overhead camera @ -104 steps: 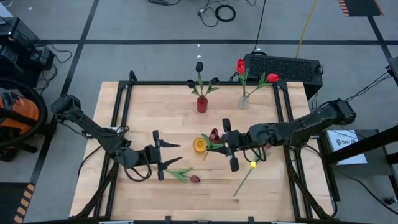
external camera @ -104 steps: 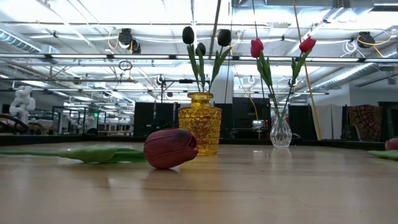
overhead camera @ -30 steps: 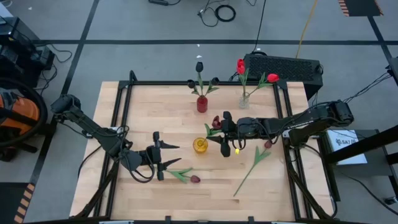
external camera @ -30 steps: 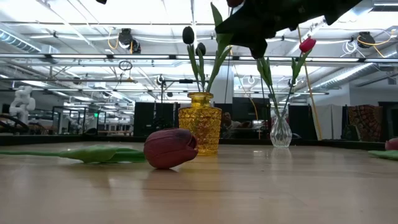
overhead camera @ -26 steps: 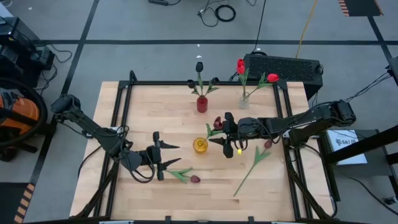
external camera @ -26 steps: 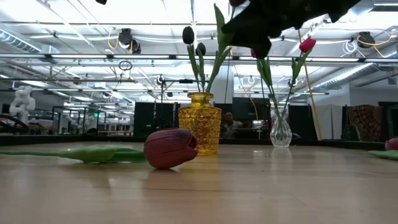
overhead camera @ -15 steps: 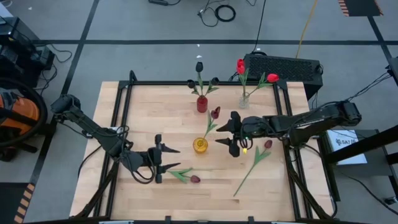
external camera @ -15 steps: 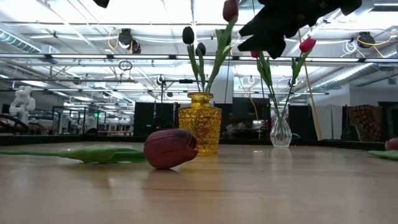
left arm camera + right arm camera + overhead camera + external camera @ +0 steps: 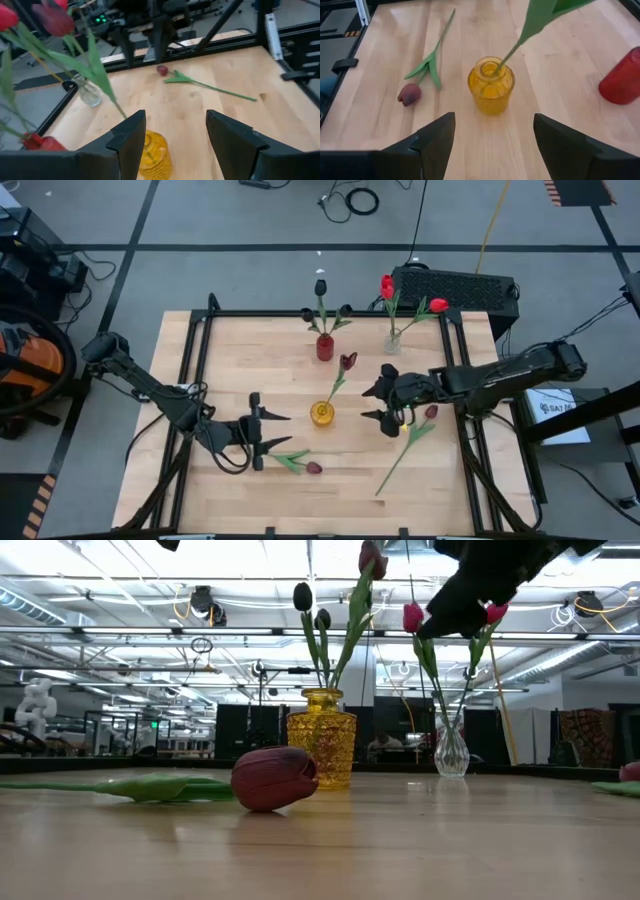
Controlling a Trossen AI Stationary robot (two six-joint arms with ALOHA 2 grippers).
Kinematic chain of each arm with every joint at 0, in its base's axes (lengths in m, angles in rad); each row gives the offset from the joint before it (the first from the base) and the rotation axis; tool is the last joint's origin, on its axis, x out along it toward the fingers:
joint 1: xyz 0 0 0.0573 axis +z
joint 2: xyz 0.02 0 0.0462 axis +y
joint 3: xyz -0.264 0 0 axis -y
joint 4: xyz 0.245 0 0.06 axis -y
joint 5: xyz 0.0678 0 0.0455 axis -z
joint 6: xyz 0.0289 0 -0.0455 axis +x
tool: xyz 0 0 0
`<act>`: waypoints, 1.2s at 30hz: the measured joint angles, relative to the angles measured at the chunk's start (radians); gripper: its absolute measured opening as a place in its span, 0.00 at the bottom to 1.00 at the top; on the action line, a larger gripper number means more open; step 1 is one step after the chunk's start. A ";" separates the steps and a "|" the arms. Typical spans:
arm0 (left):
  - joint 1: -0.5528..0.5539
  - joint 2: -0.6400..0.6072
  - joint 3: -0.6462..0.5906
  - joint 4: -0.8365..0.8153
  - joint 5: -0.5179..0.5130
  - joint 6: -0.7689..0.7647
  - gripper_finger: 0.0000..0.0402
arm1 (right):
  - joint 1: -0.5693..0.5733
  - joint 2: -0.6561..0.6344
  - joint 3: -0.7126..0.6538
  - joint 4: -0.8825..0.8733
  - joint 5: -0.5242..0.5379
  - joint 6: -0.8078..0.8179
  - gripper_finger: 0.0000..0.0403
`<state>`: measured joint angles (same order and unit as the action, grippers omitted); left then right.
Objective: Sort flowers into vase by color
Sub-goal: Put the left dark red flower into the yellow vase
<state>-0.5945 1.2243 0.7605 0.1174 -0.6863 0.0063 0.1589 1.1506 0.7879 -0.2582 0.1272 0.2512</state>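
A maroon tulip (image 9: 346, 363) stands with its stem in the yellow vase (image 9: 321, 413) and leans toward the far right. My right gripper (image 9: 370, 404) is open just right of that vase and touches nothing. A second maroon tulip (image 9: 312, 468) lies on the table near my left gripper (image 9: 286, 428), which is open left of the yellow vase. A third tulip (image 9: 430, 412) lies at the right, its stem running toward the near edge. Near-black tulips stand in the red vase (image 9: 325, 347). Red tulips stand in the clear vase (image 9: 392, 343).
A black frame rail (image 9: 455, 360) borders the table's sides. A black box (image 9: 455, 288) sits behind the far right corner. Bare wood lies along the near edge (image 9: 330, 510) and at the far left.
My right gripper has opened and let go of the maroon tulip, then drawn back toward the table's right edge. The tulip, held tilted over the yellow vase before, now stands free in it with its head leaning far and right.
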 joint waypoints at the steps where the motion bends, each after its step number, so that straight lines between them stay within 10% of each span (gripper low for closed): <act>1: 0.000 0.000 0.000 0.001 -0.010 -0.001 0.53 | 0.006 -0.019 0.000 -0.021 0.000 0.000 0.65; 17: -0.036 0.075 0.000 -0.299 0.297 -0.542 0.53 | 0.139 -0.249 0.000 -0.083 0.005 0.012 0.65; 36: -0.069 0.370 -0.025 -0.365 0.339 -0.550 0.53 | 0.151 -0.208 0.000 -0.059 0.006 -0.035 0.65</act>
<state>-0.6639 1.5947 0.7358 -0.2472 -0.3469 -0.5438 0.3096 0.9424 0.7879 -0.3176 0.1337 0.2165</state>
